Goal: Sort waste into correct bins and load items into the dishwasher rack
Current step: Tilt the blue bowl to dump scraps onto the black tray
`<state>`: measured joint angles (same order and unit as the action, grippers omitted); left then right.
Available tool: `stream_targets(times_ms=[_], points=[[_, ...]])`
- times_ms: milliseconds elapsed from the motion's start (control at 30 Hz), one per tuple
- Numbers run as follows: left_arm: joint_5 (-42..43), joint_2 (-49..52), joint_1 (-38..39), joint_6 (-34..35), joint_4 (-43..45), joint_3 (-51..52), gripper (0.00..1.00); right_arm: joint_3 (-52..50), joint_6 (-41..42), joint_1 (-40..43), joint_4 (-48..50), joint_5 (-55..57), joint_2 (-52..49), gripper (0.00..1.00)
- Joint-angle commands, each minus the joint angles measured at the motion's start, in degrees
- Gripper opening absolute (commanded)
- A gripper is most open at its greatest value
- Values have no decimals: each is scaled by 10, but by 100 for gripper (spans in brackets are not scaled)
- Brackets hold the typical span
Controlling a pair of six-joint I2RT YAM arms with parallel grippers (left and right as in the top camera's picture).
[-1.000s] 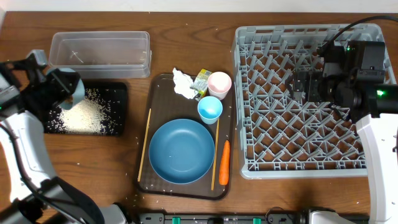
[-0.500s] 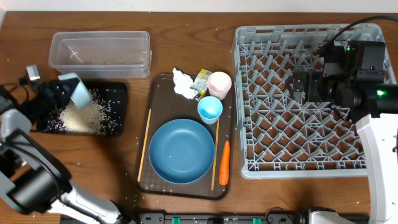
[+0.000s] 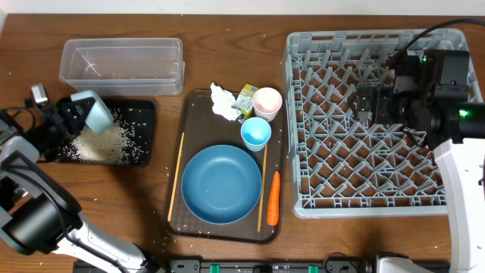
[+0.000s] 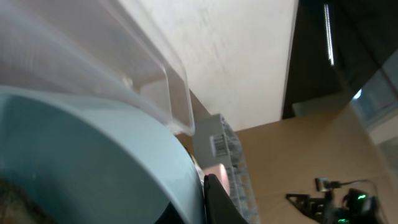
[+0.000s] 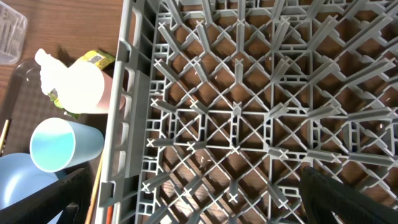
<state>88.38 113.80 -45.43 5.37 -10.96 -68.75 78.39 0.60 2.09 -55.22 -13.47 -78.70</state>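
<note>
Tipping something brown out of the blue bowl (image 3: pixel 96 114) into the black tray (image 3: pixel 150 135).
The left fingers (image 4: pixel 219 202) pinch the bowl and hold it tilted over the tray, where the rice lies in a heap. The right fingers (image 5: pixel 348 199) are spread wide over the grey rack (image 3: pixel 341 155), holding nothing. Next, I think, once the bowl is empty it needs carrying across the counter (image 3: pixel 227 45) to the rack.

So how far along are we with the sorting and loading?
Done: rice lies heaped in the black tray. In hand: the left fingers grip the small bowl, tilted over that tray. Left: the rack holds no dishes; plate, blue cup, pink cup, chopsticks, carrot, tissue and wrapper sit on the brown tray.
</note>
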Motion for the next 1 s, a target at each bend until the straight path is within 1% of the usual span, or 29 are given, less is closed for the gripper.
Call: stream_targets(times_ms=[0, 33, 67, 133, 167, 267, 333, 467, 500, 567, 600, 667, 733, 800, 900, 967], points=[[15, -4, -1, -1, 54, 1, 6, 9, -7, 5, 2, -1, -1, 99], [7, -4, -2, 5, 69, 1, 6, 9, -7, 5, 2, -1, -1, 99], [-9, -4, -2, 27, 78, 1, 6, 9, -7, 5, 2, -1, -1, 99], [-57, -4, -2, 97, 82, 1, 6, 10, -7, 5, 2, -1, -1, 99], [-66, -4, -2, 126, 83, 1, 7, 9, -7, 5, 1, -1, -1, 99], [-44, -4, -1, 165, 88, 1, 6, 9, -7, 5, 1, -1, -1, 99], [-17, -4, -1, 209, 88, 1, 6, 9, -7, 5, 2, -1, -1, 99], [-13, -4, -1, 289, 89, 1, 6, 9, -7, 5, 3, -1, -1, 99], [-5, -4, -1, 312, 89, 1, 6, 9, -7, 5, 3, -1, -1, 99], [17, -5, 2, 379, 89, 1, 6, 9, -7, 5, 2, -1, -1, 99], [16, -7, 3, 382, 90, 1, 6, 9, -7, 5, 2, 0, -1, 99], [-10, -7, 4, 366, 129, 0, 6, 9, -7, 5, 2, -1, -1, 99], [-62, -7, 3, 338, 141, 1, 6, 9, -7, 5, 1, -1, -1, 99], [-110, -7, 2, 326, 141, 1, 6, 9, -7, 5, -1, -1, -1, 99], [-82, -9, 8, 332, 146, 1, 6, 9, -7, 5, -4, 0, -1, 99], [-54, -13, 19, 323, 173, 1, 6, 9, -7, 5, -2, 0, -1, 99]])
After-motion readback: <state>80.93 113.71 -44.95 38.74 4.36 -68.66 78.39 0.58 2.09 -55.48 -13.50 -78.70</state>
